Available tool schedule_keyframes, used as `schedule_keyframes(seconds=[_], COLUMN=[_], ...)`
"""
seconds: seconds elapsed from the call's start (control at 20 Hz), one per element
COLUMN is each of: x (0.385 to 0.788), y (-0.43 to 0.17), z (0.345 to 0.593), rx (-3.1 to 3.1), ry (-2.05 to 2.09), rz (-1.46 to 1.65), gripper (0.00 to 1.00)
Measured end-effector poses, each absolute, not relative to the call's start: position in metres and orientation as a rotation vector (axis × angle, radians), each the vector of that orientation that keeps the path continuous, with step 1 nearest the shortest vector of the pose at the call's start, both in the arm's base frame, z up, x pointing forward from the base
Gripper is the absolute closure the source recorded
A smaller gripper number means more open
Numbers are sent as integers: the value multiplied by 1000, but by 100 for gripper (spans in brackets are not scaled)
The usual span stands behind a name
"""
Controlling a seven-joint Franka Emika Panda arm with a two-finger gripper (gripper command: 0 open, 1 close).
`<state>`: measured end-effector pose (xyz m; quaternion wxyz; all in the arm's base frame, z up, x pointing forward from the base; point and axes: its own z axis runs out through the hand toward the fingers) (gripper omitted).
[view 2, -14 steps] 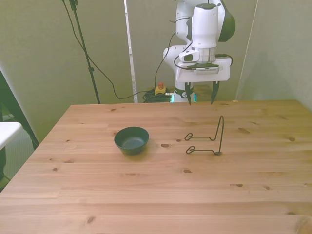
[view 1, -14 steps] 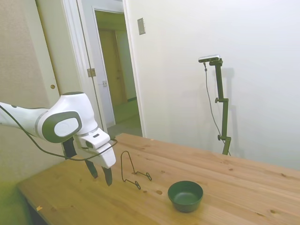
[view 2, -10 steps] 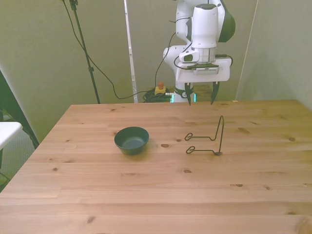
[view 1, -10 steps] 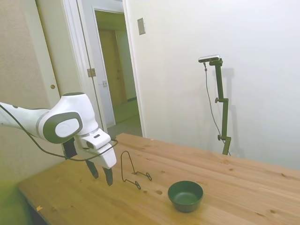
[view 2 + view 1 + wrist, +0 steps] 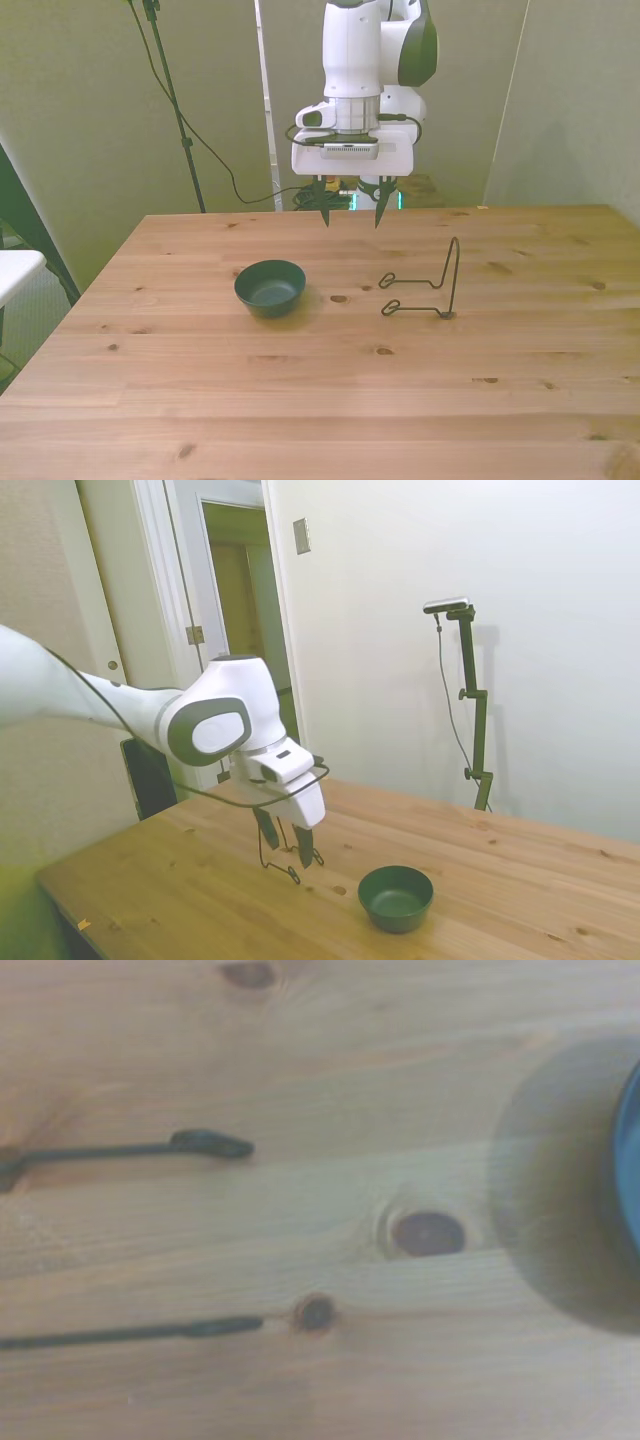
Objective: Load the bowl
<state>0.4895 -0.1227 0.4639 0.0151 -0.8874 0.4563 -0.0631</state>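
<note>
We see the bowl [image 5: 270,287] sitting upright on the wooden counter [image 5: 300,400], toward the front view's left of the middle. It is small, round and dark green, with a smooth matte surface, shallow walls that narrow to a smaller base, and nothing inside it. In the side view the bowl [image 5: 396,897] shows its dark interior and a slightly lighter rim. In the wrist view only a blurred dark edge of the bowl [image 5: 628,1160] shows at the frame's border, with its shadow on the wood beside it.

Well apart from the bowl, to the front view's right, stands the thin black wire rack [image 5: 437,285], with an upright loop and two feet lying flat on the counter; a dark knot in the wood lies between them. We make out those two feet of the wire rack [image 5: 200,1145] close up in the wrist view.

The tool [image 5: 351,214] hangs above the counter's far part, between bowl and rack in the front view, its two dark fingers spread apart and gripping nothing. In the side view the tool [image 5: 285,842] is in front of the rack.
</note>
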Motion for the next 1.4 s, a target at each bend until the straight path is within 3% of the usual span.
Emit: schedule_keyframes(seconds=[0.2,0.4,1.1,1.4], x=[517,542,590,599], y=[-138,-166,-188,-182], z=[471,463,398,382], rx=[-2784,-2818,-2827,-2861], ry=[1436,1494,1614,1649], rz=[-200,-218,-118,-111], gripper=[0,0,0,0])
